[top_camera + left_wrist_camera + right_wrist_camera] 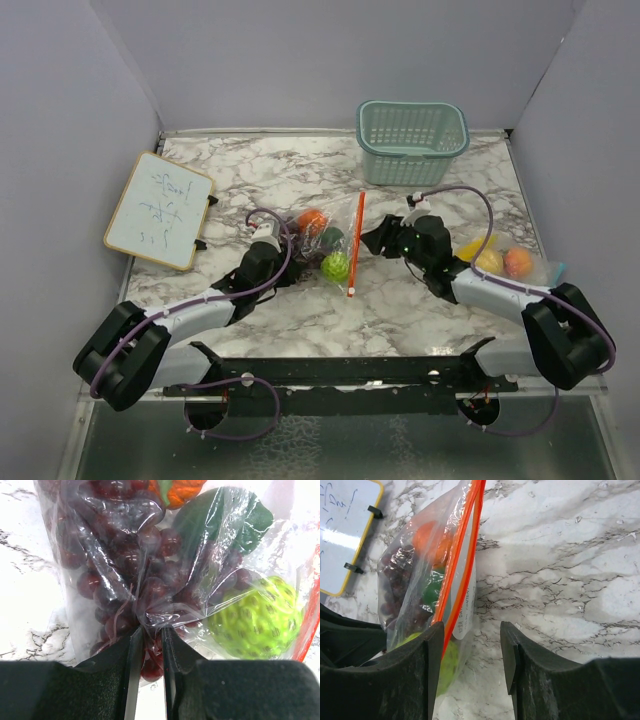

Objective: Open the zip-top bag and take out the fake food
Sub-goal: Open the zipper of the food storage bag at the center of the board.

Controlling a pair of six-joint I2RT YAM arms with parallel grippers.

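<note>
Two grippers meet at one clear bag (322,243): the left gripper (150,630) pinches its plastic beside the purple grapes (125,565), with the orange (180,490), dark green piece (220,522) and lime (255,617) inside, while the right gripper (471,627) is half open beside the orange zip strip (465,540).

Robot lab cell: plain grey panel walls (300,50) box marble-pattern table (290,165); handwritten whiteboard (160,210) alongside.
</note>
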